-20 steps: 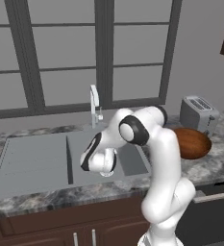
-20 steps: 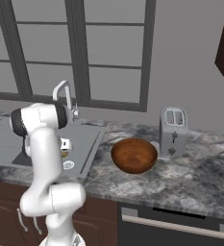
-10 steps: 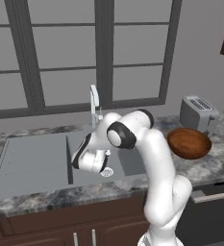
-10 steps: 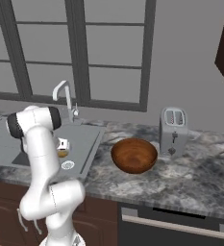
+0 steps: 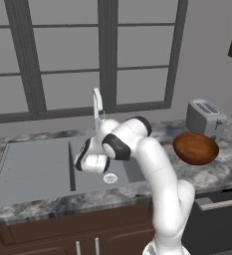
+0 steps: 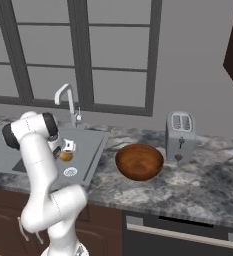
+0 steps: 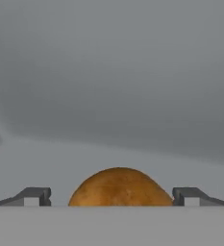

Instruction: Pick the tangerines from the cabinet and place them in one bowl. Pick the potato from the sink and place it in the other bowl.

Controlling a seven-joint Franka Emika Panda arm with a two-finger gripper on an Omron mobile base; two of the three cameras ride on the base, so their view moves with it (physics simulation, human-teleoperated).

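In the right base view, the rounded tan-brown potato (image 6: 65, 156) is seen lying in the grey recessed sink (image 6: 90, 145). In the hand view, it is flanked by the spread gripper (image 7: 111, 196); judged firm and smooth-skinned, it should be pinched across its middle.

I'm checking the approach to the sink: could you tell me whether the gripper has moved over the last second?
Yes. Judged against the tap in the left base view, the gripper has swung left within the sink, open around the potato.
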